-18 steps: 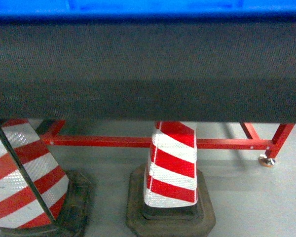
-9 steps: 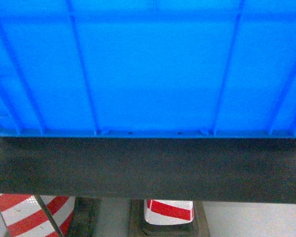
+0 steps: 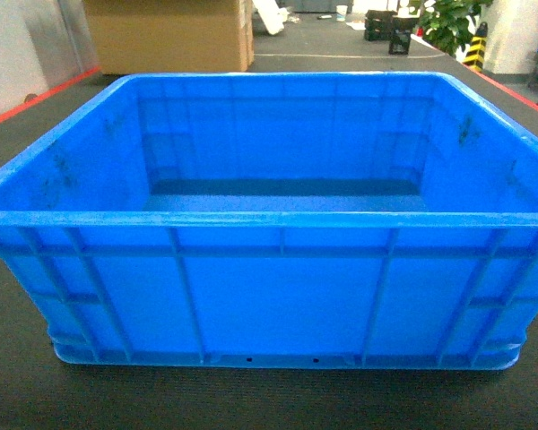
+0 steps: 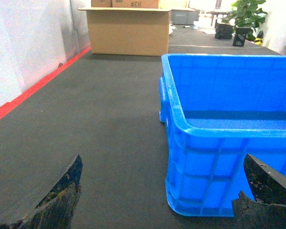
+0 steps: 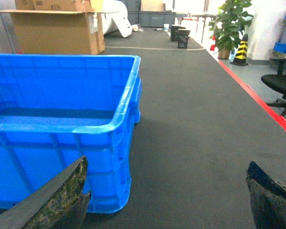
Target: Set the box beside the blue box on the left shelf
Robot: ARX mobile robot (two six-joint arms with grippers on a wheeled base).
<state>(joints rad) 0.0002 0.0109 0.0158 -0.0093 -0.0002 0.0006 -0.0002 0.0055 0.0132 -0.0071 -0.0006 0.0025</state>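
The box (image 3: 278,296), a large bright-blue crate with ribbed walls and a thick rim, stands empty on a dark mat (image 3: 278,399) and fills the head view. No gripper shows in that view. In the left wrist view my left gripper (image 4: 163,183) is open, its fingers spread wide on either side of the box's near left corner (image 4: 181,191), not touching it. My right gripper (image 5: 167,191) is open too, level with the near right corner (image 5: 117,191), one finger (image 5: 57,200) in front of the box wall. The left shelf and the other blue box are out of view.
A big cardboard box (image 3: 170,36) stands at the far end of the mat. Red strips (image 4: 33,88) (image 5: 257,98) mark the mat's side edges. Beyond the right edge are a potted plant (image 5: 229,24), a yellow-black cone (image 5: 241,47) and an office chair (image 5: 281,83).
The head view has risen: from striped cones and a red frame under the mat's edge, past the box's front wall, to looking over the rim into the box.
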